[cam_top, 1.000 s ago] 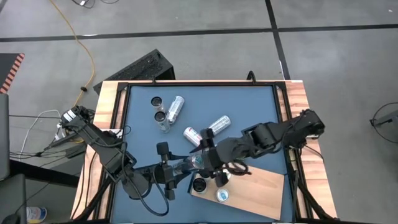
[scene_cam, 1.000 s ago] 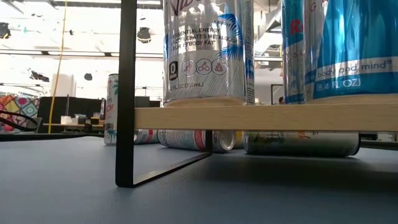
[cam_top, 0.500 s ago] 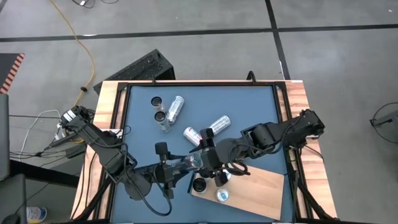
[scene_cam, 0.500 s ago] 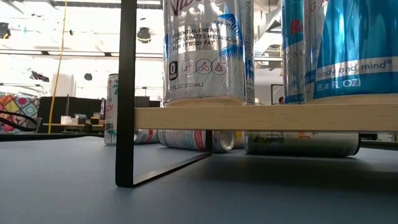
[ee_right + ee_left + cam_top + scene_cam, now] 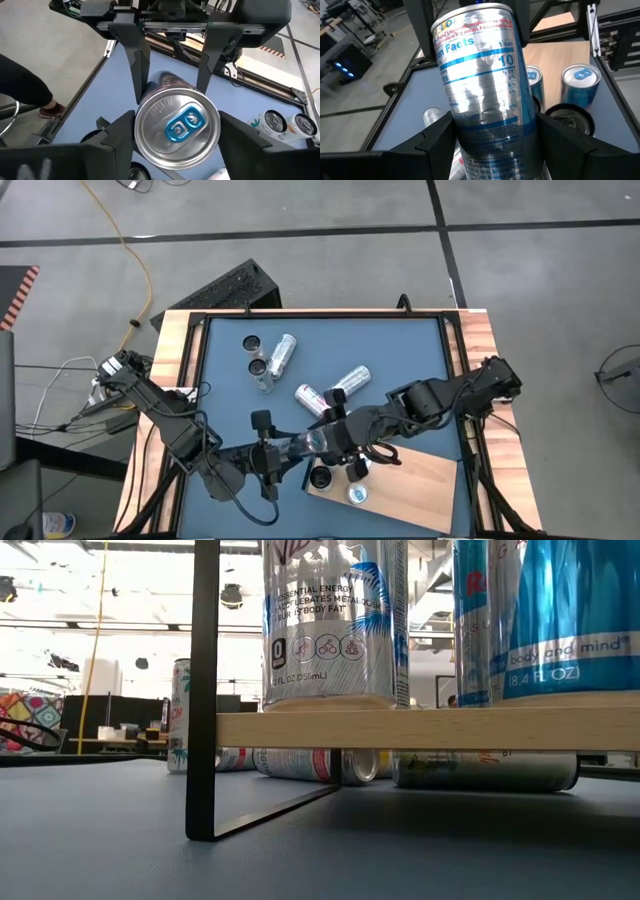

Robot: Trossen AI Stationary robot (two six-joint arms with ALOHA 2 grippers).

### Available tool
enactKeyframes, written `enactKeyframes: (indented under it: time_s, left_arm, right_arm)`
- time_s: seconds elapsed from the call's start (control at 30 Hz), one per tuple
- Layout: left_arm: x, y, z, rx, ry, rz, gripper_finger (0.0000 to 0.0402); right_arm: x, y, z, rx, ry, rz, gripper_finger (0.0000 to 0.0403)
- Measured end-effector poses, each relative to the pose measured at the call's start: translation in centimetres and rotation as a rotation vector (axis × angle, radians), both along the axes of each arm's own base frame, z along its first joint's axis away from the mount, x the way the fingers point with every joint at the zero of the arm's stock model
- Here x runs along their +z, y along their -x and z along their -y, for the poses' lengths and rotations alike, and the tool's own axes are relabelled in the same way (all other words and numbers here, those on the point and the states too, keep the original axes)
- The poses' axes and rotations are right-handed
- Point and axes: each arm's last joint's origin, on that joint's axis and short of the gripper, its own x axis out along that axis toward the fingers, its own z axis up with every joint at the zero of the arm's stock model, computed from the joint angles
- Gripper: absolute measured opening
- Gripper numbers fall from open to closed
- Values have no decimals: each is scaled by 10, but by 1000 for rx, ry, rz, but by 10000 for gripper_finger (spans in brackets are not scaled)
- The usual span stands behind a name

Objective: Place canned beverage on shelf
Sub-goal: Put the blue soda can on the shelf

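A silver and blue can [image 5: 305,443] hangs roughly level above the blue-grey table, just left of the shelf [image 5: 410,480], a light wooden board on black legs [image 5: 204,690]. My left gripper [image 5: 283,452] is shut on the can's bottom end and my right gripper [image 5: 325,438] on its top end, the two facing each other. In the right wrist view the can's lid and blue tab [image 5: 177,125] face the camera. Four cans [image 5: 357,495] stand upright on the shelf's left end. Neither gripper shows in the low view. My left gripper pinches the can's wall near its bottom end [image 5: 470,137] between its two fingers [image 5: 437,132]. They come from the table's left, lying along the can, which is clear of the table. My right gripper has the can's wall just below the lid's rim [image 5: 140,125] between its two fingers [image 5: 120,131]. These come from the table's right, slanting down, along the can.
Loose cans lie and stand on the table at the far left [image 5: 282,355] and centre [image 5: 350,380]. In the low view some lie beyond the shelf board [image 5: 485,770]. A raised black rim [image 5: 172,360] frames the table. A person's leg [image 5: 25,80] stands beyond the table.
My right gripper's fingers have drawn closer together about the can's top end. Both arms and the can have otherwise stayed where they were.
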Motion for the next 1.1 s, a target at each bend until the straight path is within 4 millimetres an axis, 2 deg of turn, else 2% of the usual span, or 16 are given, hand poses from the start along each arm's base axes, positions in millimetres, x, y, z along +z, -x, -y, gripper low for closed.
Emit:
enactKeyframes:
  time_s: [0.23, 0.43, 0.57, 0.67, 0.83, 0.93, 1.03, 1.1]
  left_arm:
    - [0, 0, -1, -6, -2, -6, 229]
    - [0, 0, 0, -14, -2, -10, 263]
    - [1, 1, -1, -7, 3, -2, 294]
    - [1, 1, 0, -7, 4, -2, 305]
    - [0, 2, 0, 6, 24, 0, 308]
    - [0, 4, 2, 2, 25, -5, 308]
    - [-2, 5, 2, 14, 57, -8, 308]
    - [-3, 6, 2, 32, 96, -7, 308]
  right_arm:
    - [-1, 1, -1, 2, 6, -11, 186]
    - [0, 7, -6, -20, 22, -29, 186]
    - [7, 20, -3, -70, 43, -97, 186]
    - [24, 31, -2, -104, 23, -83, 186]
    - [53, 63, 12, -230, -3, -129, 186]
    - [56, 73, 19, -317, -26, -145, 186]
    - [53, 87, 31, -434, -59, -233, 186]
    - [50, 90, 38, -512, -100, -262, 186]
